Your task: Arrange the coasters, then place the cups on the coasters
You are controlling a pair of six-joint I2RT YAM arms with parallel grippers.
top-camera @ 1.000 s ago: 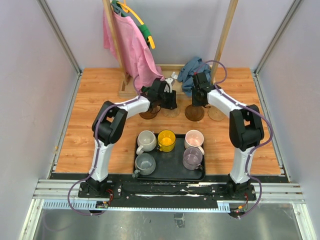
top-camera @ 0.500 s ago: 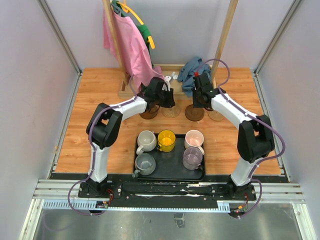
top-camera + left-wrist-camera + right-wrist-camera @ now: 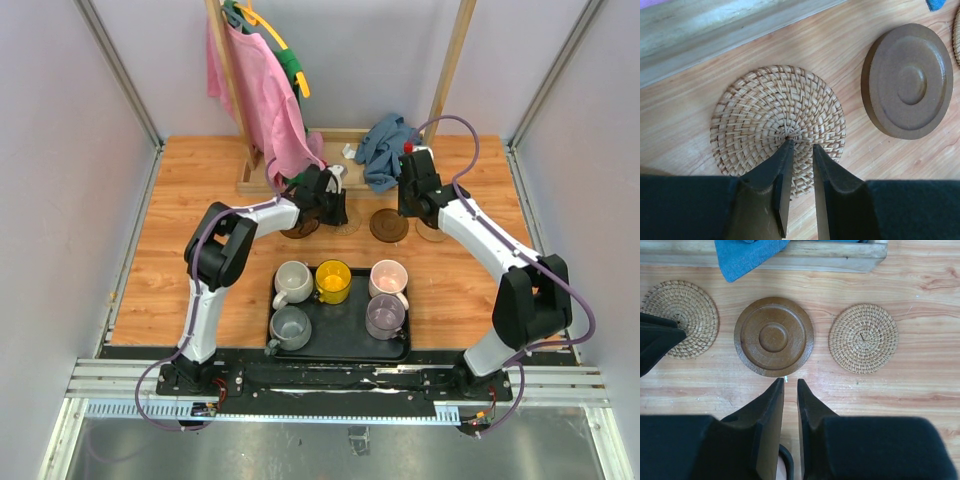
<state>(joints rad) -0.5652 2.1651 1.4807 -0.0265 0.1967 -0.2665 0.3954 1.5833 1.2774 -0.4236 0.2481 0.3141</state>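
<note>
1. Orange-brown wood-grain table (image 3: 180, 240): carries everything listed.
2. Pale timber rack (image 3: 452, 60) at the far edge, a pink cloth (image 3: 255, 100) hanging from it. Not part of the job.
3. Black rectangular tray (image 3: 335, 325), near centre. It serves as holding bay for all five mugs, none yet on a coaster.
4. Crumpled blue cloth (image 3: 385, 140) on the rack's base rail, just behind the coaster row.
5. Small handled ceramic mugs on the tray: off-white (image 3: 292, 280), yellow (image 3: 333, 280), pale pink (image 3: 388, 277), grey (image 3: 290, 325), lilac (image 3: 385, 315).
6. Round coasters in a line between rack and tray, apart from one another so each can take a mug. Four show:
   - dark brown disc (image 3: 298, 230), partly under the left arm
   - tan woven disc (image 3: 779, 125)
   - dark brown turned-wood disc (image 3: 774, 336)
   - tan woven disc (image 3: 863, 338)
   A fifth cannot be found.
7. Left gripper (image 3: 801, 150): jaws narrowly parted, nothing between them. Tips sit over the middle of the first woven disc, likely nudging it into line. Contact cannot be confirmed.
8. Right gripper (image 3: 790, 385): jaws all but closed, holding nothing, poised in the air just to the right of the turned-wood disc. Arranging looks nearly complete; cup placing not begun.
</note>
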